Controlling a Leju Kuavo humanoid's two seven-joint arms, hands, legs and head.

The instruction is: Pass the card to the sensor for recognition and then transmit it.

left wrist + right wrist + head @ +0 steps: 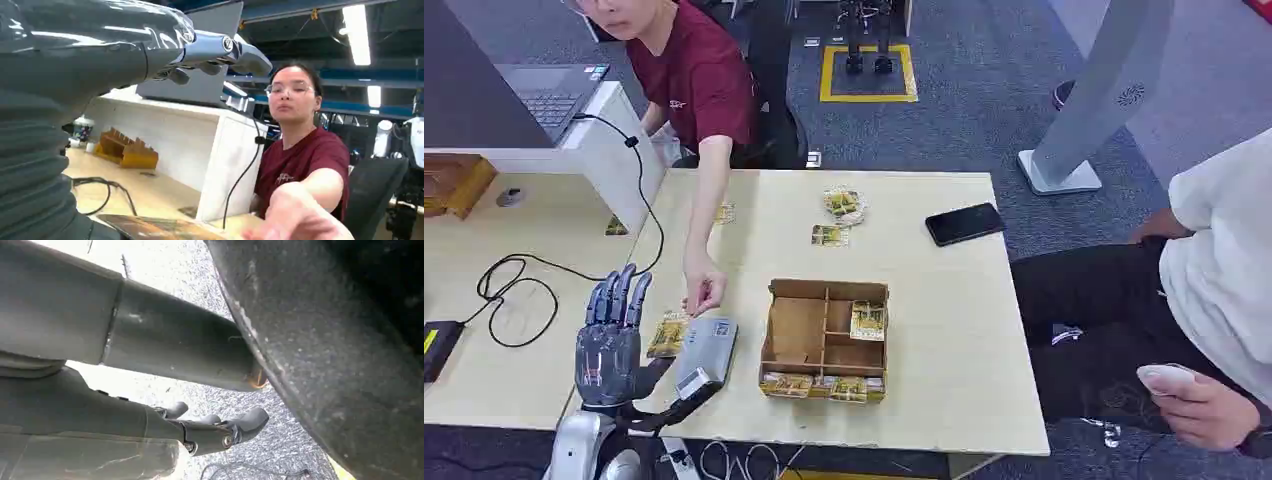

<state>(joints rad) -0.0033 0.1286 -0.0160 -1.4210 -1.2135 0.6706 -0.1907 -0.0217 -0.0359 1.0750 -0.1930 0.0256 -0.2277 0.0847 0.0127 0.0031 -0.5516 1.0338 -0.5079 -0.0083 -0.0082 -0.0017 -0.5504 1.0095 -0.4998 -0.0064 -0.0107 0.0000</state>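
Cards (pixel 867 320) inside cardboard box (pixel 796 330).

On the desk (pixel 944 330): 1 cardboard box (pixel 824 340), 1 grey sensor (pixel 706 352), 1 black phone (pixel 964 223), 1 laptop (pixel 549 95), 1 black cable (pixel 519 285). Around it: 2 people, 1 in red (pixel 699 75), 1 in white (pixel 1219 250). Loose cards uncountable, some overlapping.

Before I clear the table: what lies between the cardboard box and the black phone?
In the head view, the stretch between the cardboard box and the black phone is bare tabletop. The loose cards lie off to the side, nearer the table's far edge.
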